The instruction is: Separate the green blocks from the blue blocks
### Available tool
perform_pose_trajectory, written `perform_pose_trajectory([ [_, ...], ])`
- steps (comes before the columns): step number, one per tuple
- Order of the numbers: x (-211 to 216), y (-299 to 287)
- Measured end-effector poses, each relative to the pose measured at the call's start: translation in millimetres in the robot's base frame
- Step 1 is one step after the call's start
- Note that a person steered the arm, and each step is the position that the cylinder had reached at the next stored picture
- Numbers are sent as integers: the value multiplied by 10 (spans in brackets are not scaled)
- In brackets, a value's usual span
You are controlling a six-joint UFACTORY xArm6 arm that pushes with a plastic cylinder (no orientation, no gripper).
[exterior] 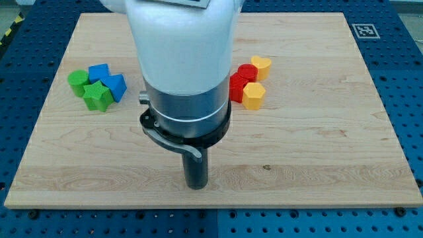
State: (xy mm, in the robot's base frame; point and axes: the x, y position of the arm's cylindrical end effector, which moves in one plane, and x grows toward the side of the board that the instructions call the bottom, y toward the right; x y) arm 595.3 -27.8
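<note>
A pale wooden board [317, 152] with visible grain fills most of the frame, lying on a blue perforated metal table [404, 73] that shows along the edges; a small black-and-white square marker [364, 30] sits at the board's upper right corner. The robot arm [182, 59], a broad white housing above a grey and black cylindrical collar, descends from the top centre and hides the middle of the board. Below it a straight dark rod ends in my tip [195, 187], which meets the board at lower centre, well apart from every block; there is no hand or jaw here, only this rod. At upper left the four task blocks form one tight cluster: a blue cube-like block [98, 72] at the top, a blue wedge-like block [115, 86] at right, a green star-shaped block [97, 96] at the bottom touching both blues, and a green rounded block [77, 81] at the left. Just right of the arm lie a red rounded block [248, 72], a red block [237, 86] partly hidden by the collar, a yellow heart-shaped block [262, 65] and a yellow hexagonal block [253, 95], all touching.
</note>
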Motion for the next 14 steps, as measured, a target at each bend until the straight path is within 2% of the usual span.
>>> perform_pose_trajectory([
  [1, -81, -94],
  [4, -796, -1723],
  [7, -1438, -2604],
  [8, -1656, -2605],
  [9, -2082, -2604],
  [10, -2082, -2599],
  [14, -1801, -1881],
])
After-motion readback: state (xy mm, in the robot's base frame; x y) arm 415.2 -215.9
